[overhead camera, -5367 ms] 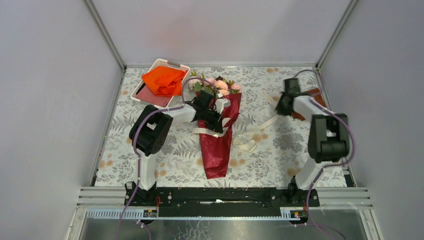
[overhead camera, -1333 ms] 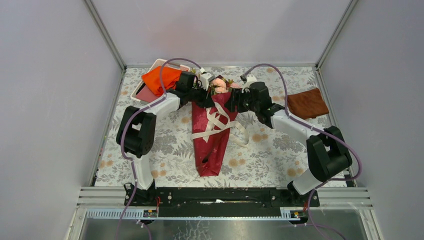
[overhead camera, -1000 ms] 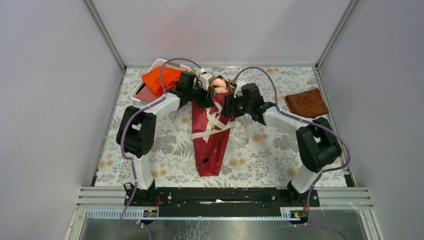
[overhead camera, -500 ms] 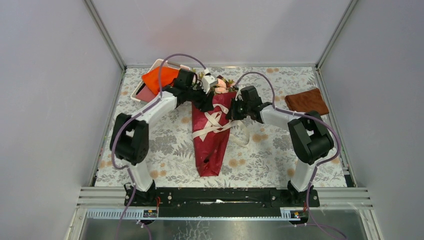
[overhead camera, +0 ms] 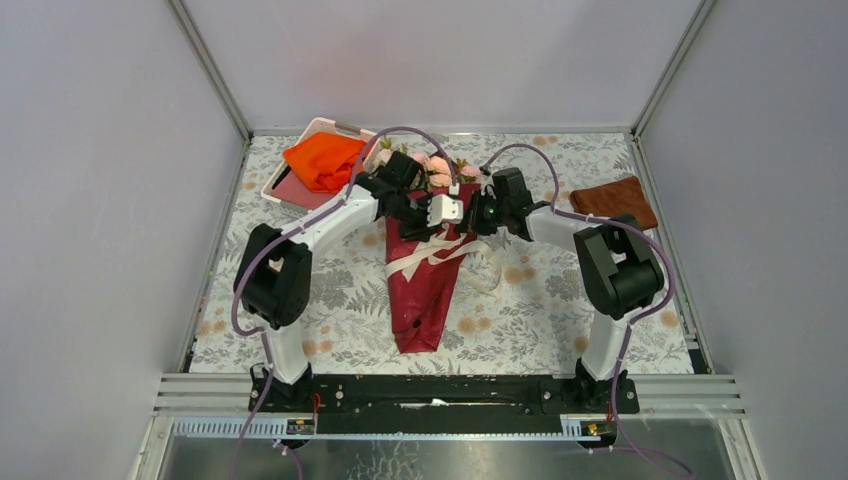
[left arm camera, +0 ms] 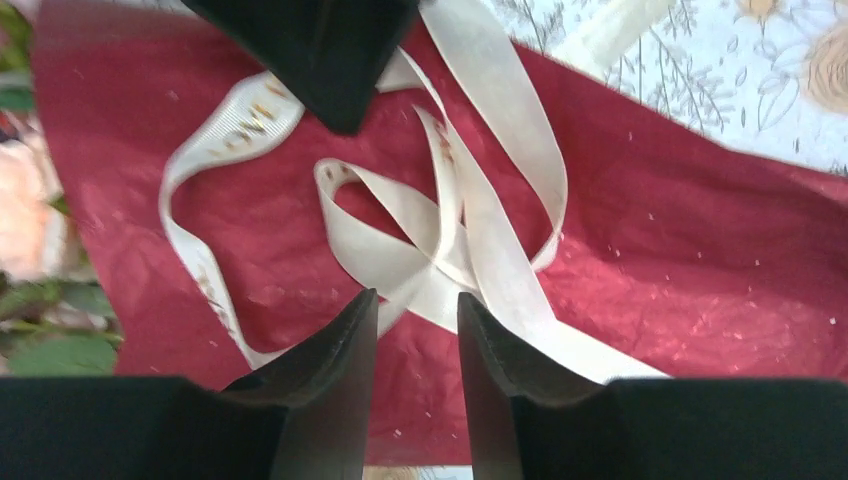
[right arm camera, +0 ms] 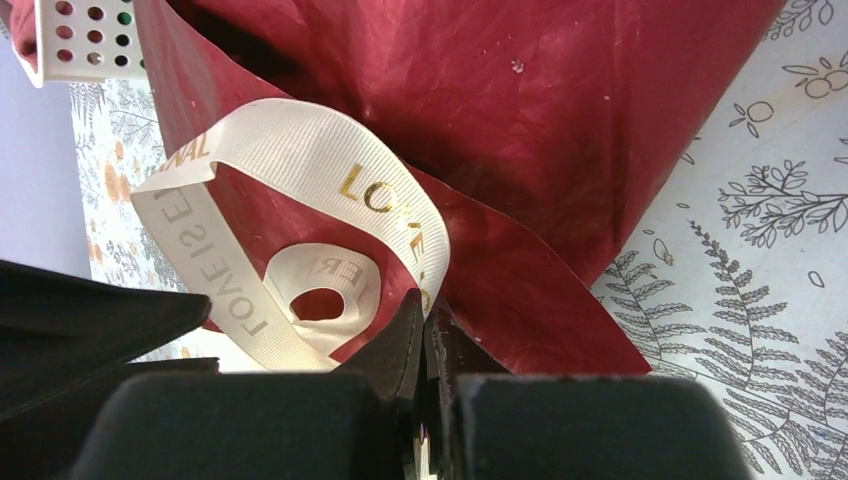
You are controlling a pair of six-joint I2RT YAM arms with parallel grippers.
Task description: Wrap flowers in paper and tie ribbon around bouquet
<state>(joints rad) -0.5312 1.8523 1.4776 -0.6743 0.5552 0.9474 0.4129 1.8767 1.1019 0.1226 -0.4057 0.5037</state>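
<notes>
1. Bouquet (overhead camera: pixel 428 275) lies flat mid-worktop (overhead camera: pixel 330 310) in your top view, with its cone tip toward the arm bases and the flowers (overhead camera: pixel 440 168) at the far end. Both claws meet over its upper half, the left claw (overhead camera: pixel 452 218) reaching in from the left and the right claw (overhead camera: pixel 474 218) from the right. The ribbon (overhead camera: pixel 430 256) crosses the paper (overhead camera: pixel 420 315) just below them.
2. In your left wrist view, the left claw (left arm camera: pixel 418 300) has its jaws partly apart with nothing between them. The ribbon (left arm camera: pixel 490 250) knot sits just past the tips on the paper (left arm camera: pixel 680 230). The flowers (left arm camera: pixel 25 200) show at the left edge.
3. In your right wrist view, the right claw (right arm camera: pixel 425 310) is pinched closed on the ribbon (right arm camera: pixel 330 170). The ribbon's loop arches up from the tips over the paper (right arm camera: pixel 520 120).
</notes>
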